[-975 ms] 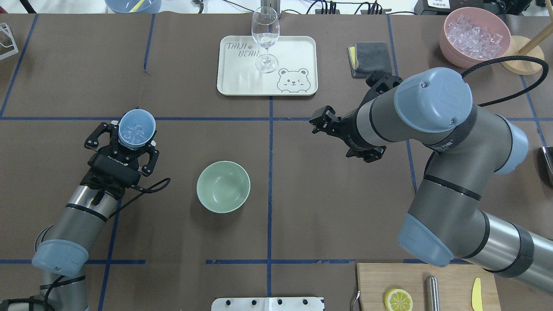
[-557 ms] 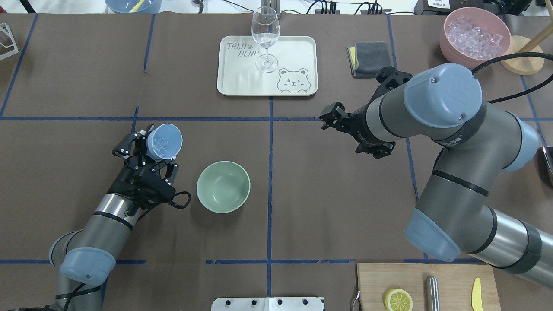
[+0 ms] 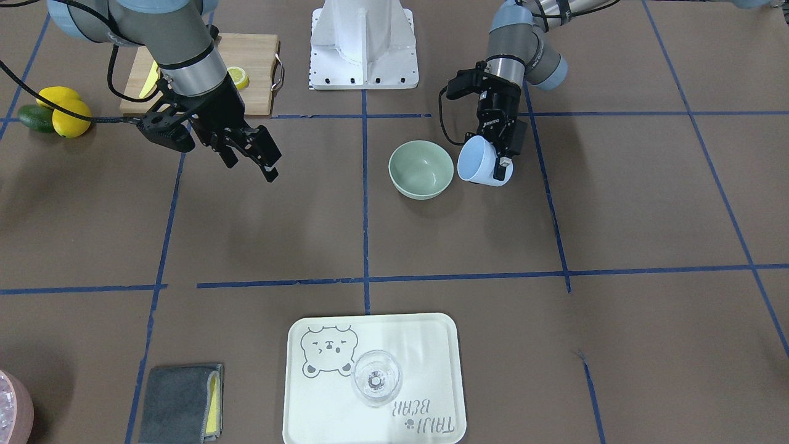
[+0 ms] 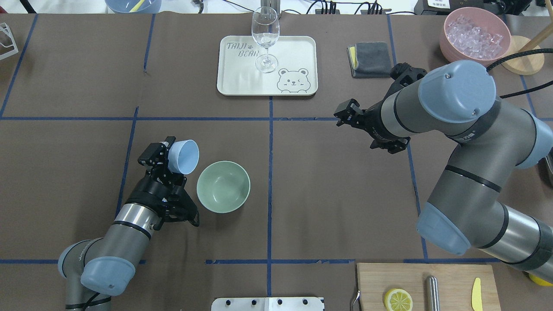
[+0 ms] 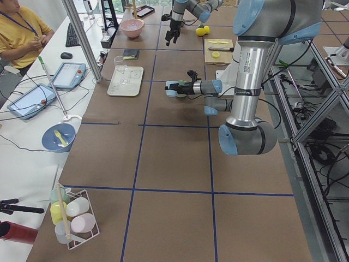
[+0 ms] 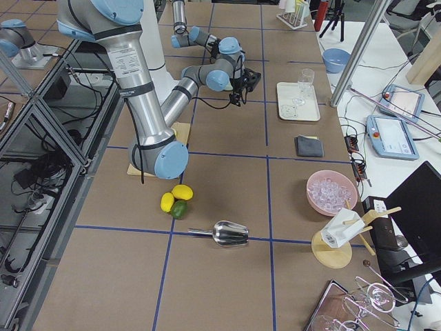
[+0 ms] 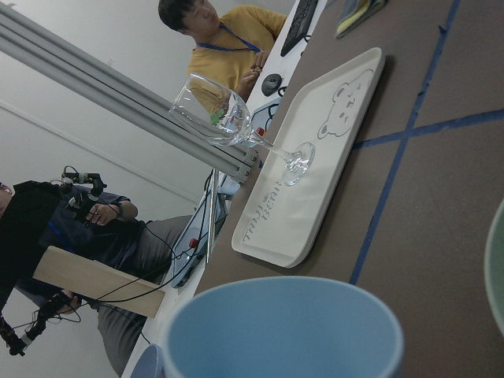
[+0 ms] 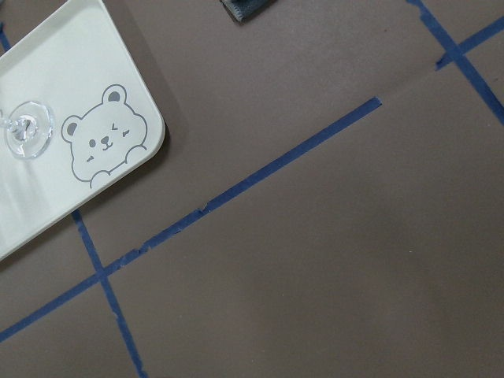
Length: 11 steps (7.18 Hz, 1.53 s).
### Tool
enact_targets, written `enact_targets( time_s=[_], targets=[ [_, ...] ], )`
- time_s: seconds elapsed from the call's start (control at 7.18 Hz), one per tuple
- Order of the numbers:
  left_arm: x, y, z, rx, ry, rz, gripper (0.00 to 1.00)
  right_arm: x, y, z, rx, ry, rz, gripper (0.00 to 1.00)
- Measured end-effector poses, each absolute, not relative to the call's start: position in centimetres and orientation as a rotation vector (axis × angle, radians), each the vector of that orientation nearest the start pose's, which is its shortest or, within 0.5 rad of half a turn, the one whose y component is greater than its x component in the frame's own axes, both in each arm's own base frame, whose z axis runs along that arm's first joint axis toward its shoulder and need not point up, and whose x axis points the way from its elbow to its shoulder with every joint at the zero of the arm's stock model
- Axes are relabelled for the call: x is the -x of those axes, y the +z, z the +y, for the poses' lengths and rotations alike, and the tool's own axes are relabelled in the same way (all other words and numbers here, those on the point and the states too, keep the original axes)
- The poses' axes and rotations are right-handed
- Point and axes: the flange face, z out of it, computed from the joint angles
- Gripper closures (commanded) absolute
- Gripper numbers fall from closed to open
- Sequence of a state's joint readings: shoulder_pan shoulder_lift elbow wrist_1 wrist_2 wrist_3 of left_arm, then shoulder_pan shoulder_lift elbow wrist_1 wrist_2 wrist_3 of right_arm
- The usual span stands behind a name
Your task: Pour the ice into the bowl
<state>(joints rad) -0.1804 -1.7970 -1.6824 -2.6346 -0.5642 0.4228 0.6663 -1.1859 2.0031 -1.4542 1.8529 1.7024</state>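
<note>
Sage-green and smooth, the bowl (image 4: 223, 186) stands on the brown worktop (image 4: 337, 203), its rim just beside a blue tape line (image 4: 269, 190). The ice cannot be made out inside the light blue cup (image 4: 185, 156) in any view. The left claw (image 4: 172, 156) is closed around this cup and holds it tilted above the worktop, the lip turned toward the near edge of the bowl, close to it but apart. The right claw (image 3: 251, 165) hangs well apart on the other side, its fingers spread wide, gripping nothing. Between the bowl and the tray (image 4: 242, 73) with the glass (image 4: 265, 34) lies only brown worktop.
</note>
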Motion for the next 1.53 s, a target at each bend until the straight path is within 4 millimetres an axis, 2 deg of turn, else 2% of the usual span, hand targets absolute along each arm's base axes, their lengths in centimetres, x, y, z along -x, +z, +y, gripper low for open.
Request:
enact_targets(
  time_s=[0.28,0.7,0.97,1.53],
  targets=[
    [-49.6,35.5,-30.8,-1.496,0.933,-0.299,1.0,37.3,25.2,-43.5,0.001,0.609,-0.971,0.0],
    [-51.1,33.3,-29.5,-1.457,1.142,-0.477,1.0,35.9,26.5,-43.8,-0.003,0.632,-0.954,0.0],
    [-51.7,33.5,-28.4,-1.409,1.263,-0.646,1.0,35.2,27.6,-43.8,-0.002,0.644,-0.938,0.0],
    [-53.0,33.1,-26.8,-1.355,1.369,-0.749,1.0,34.6,29.6,-43.7,0.011,0.657,-0.91,0.0]
  ],
)
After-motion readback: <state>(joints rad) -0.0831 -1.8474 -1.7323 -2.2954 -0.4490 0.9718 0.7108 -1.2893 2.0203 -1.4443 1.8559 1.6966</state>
